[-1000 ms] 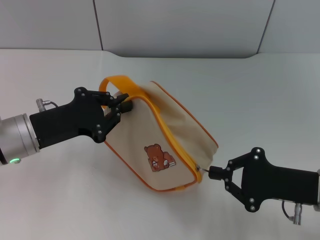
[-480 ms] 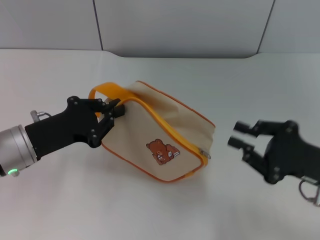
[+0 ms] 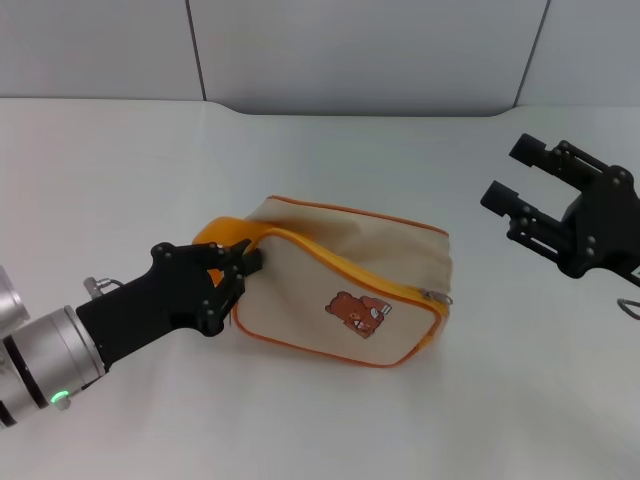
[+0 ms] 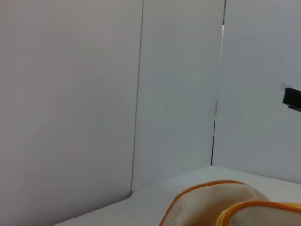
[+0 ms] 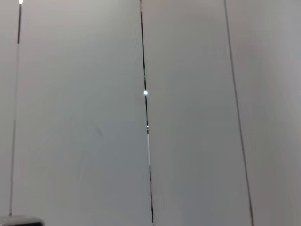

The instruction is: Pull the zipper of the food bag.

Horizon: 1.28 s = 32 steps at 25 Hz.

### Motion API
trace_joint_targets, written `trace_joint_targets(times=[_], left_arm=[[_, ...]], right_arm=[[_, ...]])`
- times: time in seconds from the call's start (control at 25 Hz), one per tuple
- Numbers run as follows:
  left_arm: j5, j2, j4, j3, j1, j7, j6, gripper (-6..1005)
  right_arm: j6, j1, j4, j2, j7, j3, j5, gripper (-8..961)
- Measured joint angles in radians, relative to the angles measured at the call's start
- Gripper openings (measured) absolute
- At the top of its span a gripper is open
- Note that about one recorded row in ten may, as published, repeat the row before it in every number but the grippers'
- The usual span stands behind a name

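Note:
The beige food bag (image 3: 350, 285) with orange piping and a brown bear print lies on the white table (image 3: 120, 160) in the head view. Its zipper (image 3: 340, 268) runs along the front rim, and the small metal pull tab (image 3: 437, 296) sits at the bag's right end. My left gripper (image 3: 243, 263) is shut on the orange loop handle (image 3: 215, 233) at the bag's left end. My right gripper (image 3: 507, 172) is open and empty, raised well to the right of the bag. The left wrist view shows the bag's top (image 4: 211, 205) and the wall behind it.
Grey wall panels (image 3: 360, 50) stand behind the table's far edge. The right wrist view shows only wall panels (image 5: 94, 117). A dark part of the right gripper (image 4: 292, 99) shows at the edge of the left wrist view.
My right gripper has let go of the pull tab, opened, and moved up and to the right. My left gripper has moved down with the handle, and the bag has swung down flatter.

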Motion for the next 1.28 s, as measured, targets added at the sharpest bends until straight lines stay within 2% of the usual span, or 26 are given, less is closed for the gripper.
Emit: trace_joint_targets(times=[0.2,0.32,0.36,0.48,0.52,0.56,0.72,0.84,0.92,1.16,1.28], left_arm=[[0.0,0.001,-0.013,-0.005,0.003,0.012,0.012,124],[0.007,0.008,0.027,0.001,0.025,-0.028,0.114,175],[0.007,0.008,0.027,0.001,0.025,-0.028,0.114,191],[0.007,0.018,0.136,0.0,0.058,-0.161,0.225,242],[0.018,0.031,0.21,0.022,0.059,-0.279,0.294,259],[0.018,0.031,0.21,0.022,0.059,-0.279,0.294,276],[0.053,0.079,0.279,0.129,0.015,-0.47,0.416,423],[0.089,0.093,0.297,0.182,-0.011,-0.526,0.468,548],[0.133,0.086,0.327,0.196,-0.015,-0.546,0.479,625],[0.147,0.079,0.332,0.193,-0.013,-0.54,0.478,826],[0.147,0.079,0.333,0.191,-0.011,-0.538,0.481,826]], right_arm=[[0.035,0.014,0.0,-0.001,0.029,-0.006,-0.004,740],[0.057,0.017,0.0,-0.006,0.047,-0.008,-0.006,848],[0.059,0.018,0.0,-0.008,0.052,-0.011,-0.007,847],[0.047,0.019,-0.01,-0.023,0.082,-0.047,-0.01,846],[0.032,0.02,-0.018,-0.034,0.1,-0.081,-0.011,845],[0.015,0.02,-0.027,-0.045,0.117,-0.11,-0.011,845],[-0.096,0.02,-0.077,-0.105,0.199,-0.28,-0.012,843],[-0.15,0.02,-0.1,-0.134,0.229,-0.347,-0.022,842],[-0.173,0.017,-0.124,-0.141,0.267,-0.354,-0.07,843],[-0.171,0.017,-0.131,-0.137,0.279,-0.354,-0.106,842],[-0.17,0.016,-0.132,-0.135,0.281,-0.354,-0.106,842]])
